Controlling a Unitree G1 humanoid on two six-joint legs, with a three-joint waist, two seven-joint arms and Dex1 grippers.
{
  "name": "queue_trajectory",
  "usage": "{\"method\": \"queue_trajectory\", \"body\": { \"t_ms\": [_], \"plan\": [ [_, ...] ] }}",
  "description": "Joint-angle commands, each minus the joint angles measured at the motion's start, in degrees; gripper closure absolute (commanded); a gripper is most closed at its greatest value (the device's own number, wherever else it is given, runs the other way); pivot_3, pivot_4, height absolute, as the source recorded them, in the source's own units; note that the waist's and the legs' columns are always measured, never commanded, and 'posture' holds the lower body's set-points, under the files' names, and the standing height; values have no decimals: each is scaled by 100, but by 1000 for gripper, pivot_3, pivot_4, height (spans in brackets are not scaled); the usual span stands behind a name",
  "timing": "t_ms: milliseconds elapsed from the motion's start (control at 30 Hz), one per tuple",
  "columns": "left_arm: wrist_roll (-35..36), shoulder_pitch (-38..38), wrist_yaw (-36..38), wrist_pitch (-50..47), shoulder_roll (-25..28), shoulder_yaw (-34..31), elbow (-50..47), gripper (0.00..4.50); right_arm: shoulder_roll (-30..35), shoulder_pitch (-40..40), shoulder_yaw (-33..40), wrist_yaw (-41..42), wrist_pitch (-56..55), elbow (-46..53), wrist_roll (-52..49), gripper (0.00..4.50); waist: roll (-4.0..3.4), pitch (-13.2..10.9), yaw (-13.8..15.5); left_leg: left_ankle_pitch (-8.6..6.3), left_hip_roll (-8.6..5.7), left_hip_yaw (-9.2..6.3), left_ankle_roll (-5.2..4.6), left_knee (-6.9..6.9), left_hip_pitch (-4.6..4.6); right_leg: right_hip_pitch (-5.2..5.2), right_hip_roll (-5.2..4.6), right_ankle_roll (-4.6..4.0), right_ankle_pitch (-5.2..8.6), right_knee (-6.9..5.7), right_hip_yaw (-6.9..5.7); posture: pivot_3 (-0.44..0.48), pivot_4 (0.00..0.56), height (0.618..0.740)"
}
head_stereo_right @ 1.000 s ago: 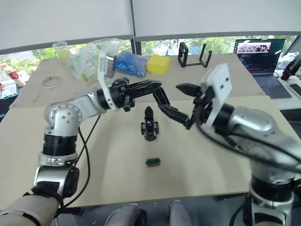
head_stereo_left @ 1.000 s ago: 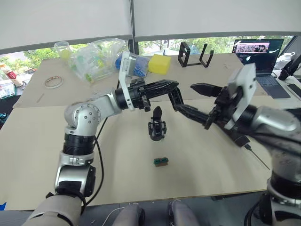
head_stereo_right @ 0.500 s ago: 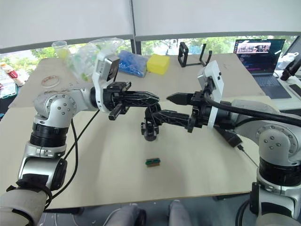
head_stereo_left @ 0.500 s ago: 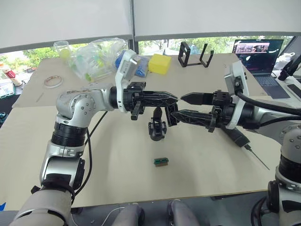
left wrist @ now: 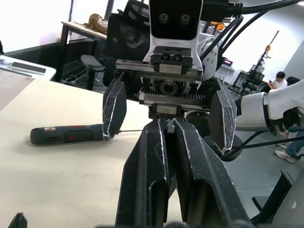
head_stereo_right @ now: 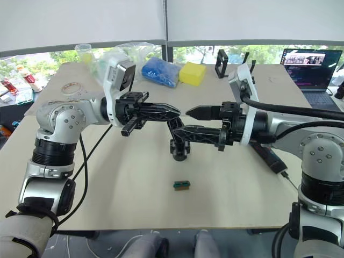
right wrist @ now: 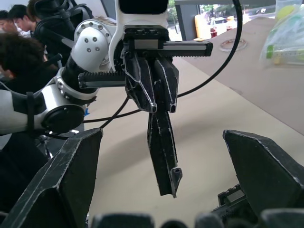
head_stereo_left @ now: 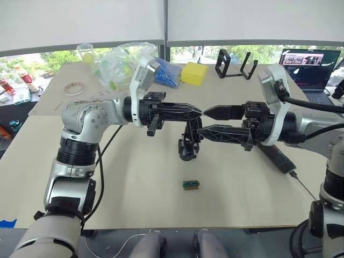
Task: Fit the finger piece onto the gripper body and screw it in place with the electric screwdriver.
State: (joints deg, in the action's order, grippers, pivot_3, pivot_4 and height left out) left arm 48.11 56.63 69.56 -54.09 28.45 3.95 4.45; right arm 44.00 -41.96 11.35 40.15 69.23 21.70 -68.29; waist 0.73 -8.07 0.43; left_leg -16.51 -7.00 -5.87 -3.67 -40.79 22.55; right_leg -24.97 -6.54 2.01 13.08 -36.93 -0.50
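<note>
Above the middle of the table (head_stereo_left: 134, 177), the left gripper (right wrist: 159, 102) pinched the finger piece (right wrist: 164, 156) with its fingers closed, facing the wide-open, empty right gripper (head_stereo_left: 207, 121) over the gripper body (head_stereo_left: 189, 146). The piece looked light, stiff and slick, best taken by its flat faces. The electric screwdriver (left wrist: 66, 134) lay aside; no writing was readable.

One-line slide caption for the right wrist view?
Open right gripper faces the shut left gripper, which dangles the finger piece above the table.
</note>
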Motion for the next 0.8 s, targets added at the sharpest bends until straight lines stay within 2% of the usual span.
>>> {"method": "queue_trajectory", "body": {
  "t_ms": [33, 500, 533, 667, 800],
  "plan": [
    [-15, 212, 61, 21, -65, -38, -59, 4500, 79, -211, -34, 139, 51, 54, -255, 20, 0, 0, -2, 1, 1, 0, 1, 1, 1, -1, 0, 0, 0, -2, 2, 0, 150, 740],
    [-78, 195, 114, 23, -177, -38, -77, 4500, -132, -414, -437, -13, -140, -105, 77, 20, 0, 0, -8, 2, 2, 0, 3, 0, 7, -8, 0, 0, 0, -14, 5, 0, 150, 740],
    [-87, 179, 128, 31, -181, -24, -100, 4500, -146, -480, -451, -39, -123, -130, 72, 549, 0, 0, -12, 2, 2, 0, 3, 0, 8, -9, 0, 0, 0, -14, 5, 0, 150, 740],
    [-150, 171, 197, 82, -169, 8, -82, 4500, -91, -700, -515, 26, -76, -197, 106, 1866, 0, 0, -28, 3, 2, 1, 4, 0, 10, -12, 0, 0, 0, -15, 5, 0, 150, 740],
    [-196, 200, 228, 103, -176, 20, -36, 4500, 60, -905, -628, 270, -23, -236, 196, 1866, 0, 0, -22, 3, 1, 0, 4, -1, 11, -12, 1, 0, 0, -15, 3, 0, 150, 740]
  ]
}}
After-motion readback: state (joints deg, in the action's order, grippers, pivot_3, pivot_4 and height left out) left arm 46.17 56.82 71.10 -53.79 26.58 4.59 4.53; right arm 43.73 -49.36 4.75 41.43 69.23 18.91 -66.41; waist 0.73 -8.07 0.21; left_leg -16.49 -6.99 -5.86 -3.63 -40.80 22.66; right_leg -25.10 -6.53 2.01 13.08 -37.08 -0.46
